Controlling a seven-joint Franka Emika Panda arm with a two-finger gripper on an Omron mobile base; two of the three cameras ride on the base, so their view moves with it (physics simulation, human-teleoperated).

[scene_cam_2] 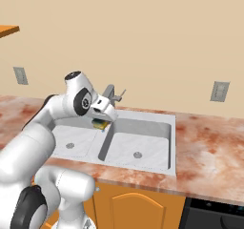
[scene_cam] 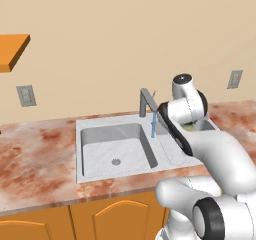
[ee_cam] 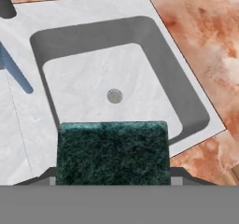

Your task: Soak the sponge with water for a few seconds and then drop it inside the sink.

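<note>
My gripper (scene_cam_2: 100,122) is shut on the sponge (scene_cam_2: 99,124), a small yellow block with a dark green top, held above the sink (scene_cam_2: 164,128) just in front of the grey faucet (scene_cam_2: 112,93). In the hand view the sponge's green face (ee_cam: 112,150) sits between my fingertips, over a basin with a round drain (ee_cam: 115,95). The water (ee_cam: 16,73) falls as a thin blue stream off to the sponge's left, apart from it. In the left base view the water (scene_cam: 154,124) drops from the faucet (scene_cam: 146,101) beside my wrist.
The sink (scene_cam: 80,129) is set in a reddish marble counter (scene_cam: 35,154) with orange cabinets below. My arm covers most of the right basin in the left base view. Wall outlets (scene_cam_2: 219,91) are behind, and an orange shelf (scene_cam: 12,51) hangs at the upper left.
</note>
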